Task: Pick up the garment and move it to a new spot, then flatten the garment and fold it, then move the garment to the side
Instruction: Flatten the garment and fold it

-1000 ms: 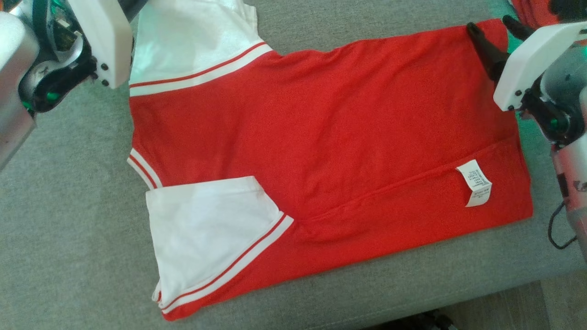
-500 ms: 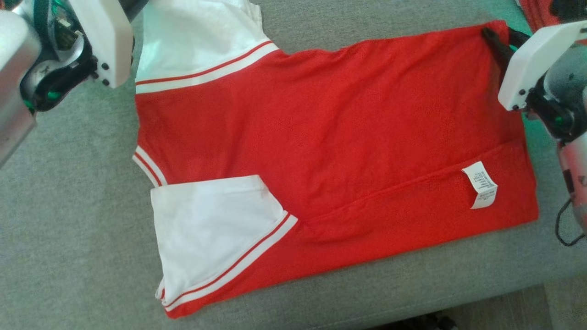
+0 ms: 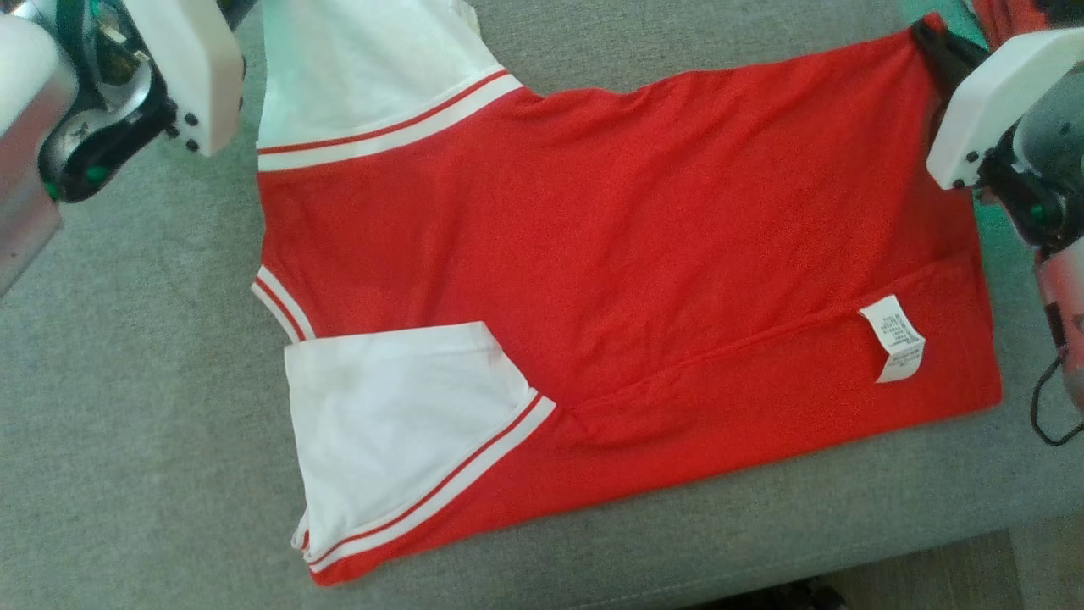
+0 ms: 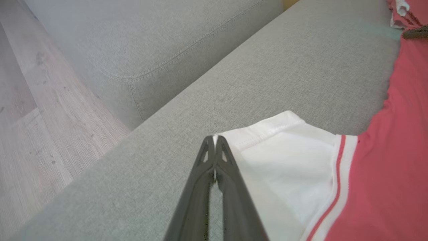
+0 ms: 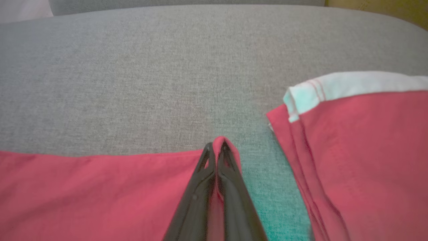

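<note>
The garment (image 3: 627,254) is a red shirt with white sleeves, spread across a grey sofa seat (image 3: 127,381) with its lower edge folded up and a white care label (image 3: 893,337) showing. My left gripper (image 4: 214,142) is shut on the corner of the far white sleeve (image 4: 287,157). At the shirt's far hem corner (image 5: 224,142), my right gripper (image 5: 216,147) is shut with red cloth pinched between its fingers (image 3: 936,47). The near white sleeve (image 3: 398,424) lies folded over on the shirt.
A second red and white garment (image 5: 361,140) lies folded to the right of the hem corner. The sofa's backrest (image 4: 140,43) and wooden floor (image 4: 43,110) show in the left wrist view. The seat's front edge (image 3: 847,559) runs along the bottom right.
My right gripper's fingers have closed on the shirt's far hem corner, having been open around it. The head view has shifted slightly; the left gripper holds as before.
</note>
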